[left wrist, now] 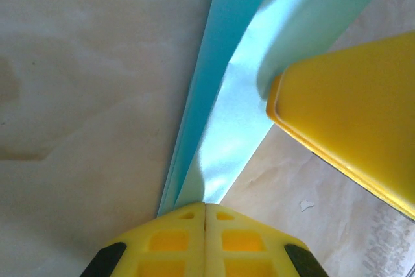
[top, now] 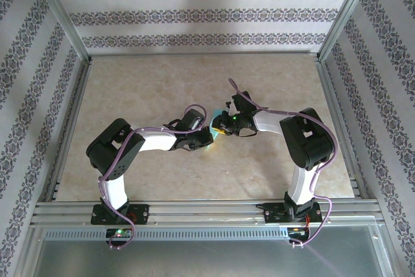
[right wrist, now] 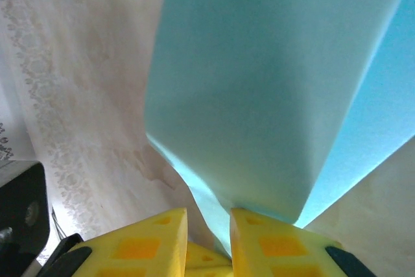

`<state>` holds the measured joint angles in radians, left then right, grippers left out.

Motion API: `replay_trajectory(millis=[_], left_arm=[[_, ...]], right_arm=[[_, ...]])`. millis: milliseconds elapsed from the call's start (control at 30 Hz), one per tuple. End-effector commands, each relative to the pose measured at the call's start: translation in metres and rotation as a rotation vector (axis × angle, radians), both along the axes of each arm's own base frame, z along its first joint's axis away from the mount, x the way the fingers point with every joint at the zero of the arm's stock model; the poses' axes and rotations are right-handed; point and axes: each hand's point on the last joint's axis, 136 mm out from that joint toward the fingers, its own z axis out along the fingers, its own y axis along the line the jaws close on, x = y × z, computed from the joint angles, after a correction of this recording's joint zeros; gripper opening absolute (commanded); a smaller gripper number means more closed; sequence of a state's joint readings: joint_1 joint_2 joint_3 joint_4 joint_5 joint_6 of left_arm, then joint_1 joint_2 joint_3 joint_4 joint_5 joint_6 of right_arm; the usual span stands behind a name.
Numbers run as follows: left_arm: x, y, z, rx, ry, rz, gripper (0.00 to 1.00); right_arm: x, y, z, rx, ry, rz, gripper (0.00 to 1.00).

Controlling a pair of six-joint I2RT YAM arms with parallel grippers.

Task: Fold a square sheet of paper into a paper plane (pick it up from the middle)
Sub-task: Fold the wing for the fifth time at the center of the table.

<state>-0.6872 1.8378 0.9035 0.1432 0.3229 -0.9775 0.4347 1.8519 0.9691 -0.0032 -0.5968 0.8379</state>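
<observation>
Centre of frame, top view: light-blue plane (top: 214, 121) between both arms over beige, marbled bench (top: 155, 89). Paper smooth, narrow, with long straight creases. Left gripper (left wrist: 205, 217), ribbed yellow plastic, clenched on plane's end. Right gripper (right wrist: 207, 235) slightly parted, paper running between; cannot tell if clamped.

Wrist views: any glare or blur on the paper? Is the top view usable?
Left wrist: bright sheen on the paper plane; the right tool's finger is soft-edged, the left tool fairly sharp. Right wrist: paper very close, soft, evenly lit, no glare. Top external: sharp and evenly lit, but the paper is just a small sliver.
</observation>
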Motion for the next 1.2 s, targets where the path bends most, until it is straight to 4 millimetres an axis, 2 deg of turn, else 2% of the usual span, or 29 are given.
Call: replay_trajectory(millis=[0, 500, 700, 1067, 1167], left_arm=[[-0.008, 0.007, -0.012, 0.048, 0.038, 0.019, 0.04], [-0.004, 0.005, 0.008, 0.034, -0.001, 0.009, 0.06], [-0.002, 0.008, 0.014, 0.057, -0.029, 0.002, 0.11], [-0.004, 0.013, 0.005, 0.097, -0.015, -0.004, 0.13], [-0.003, 0.014, 0.009, 0.097, -0.023, -0.003, 0.13]], right_arm=[[-0.005, 0.006, 0.004, 0.02, -0.018, 0.037, 0.24], [0.003, 0.002, -0.02, -0.049, 0.019, 0.002, 0.24], [0.002, -0.004, -0.032, -0.091, 0.053, -0.02, 0.24], [-0.002, -0.014, -0.045, -0.158, 0.105, -0.047, 0.24], [-0.003, -0.014, -0.047, -0.163, 0.113, -0.048, 0.24]])
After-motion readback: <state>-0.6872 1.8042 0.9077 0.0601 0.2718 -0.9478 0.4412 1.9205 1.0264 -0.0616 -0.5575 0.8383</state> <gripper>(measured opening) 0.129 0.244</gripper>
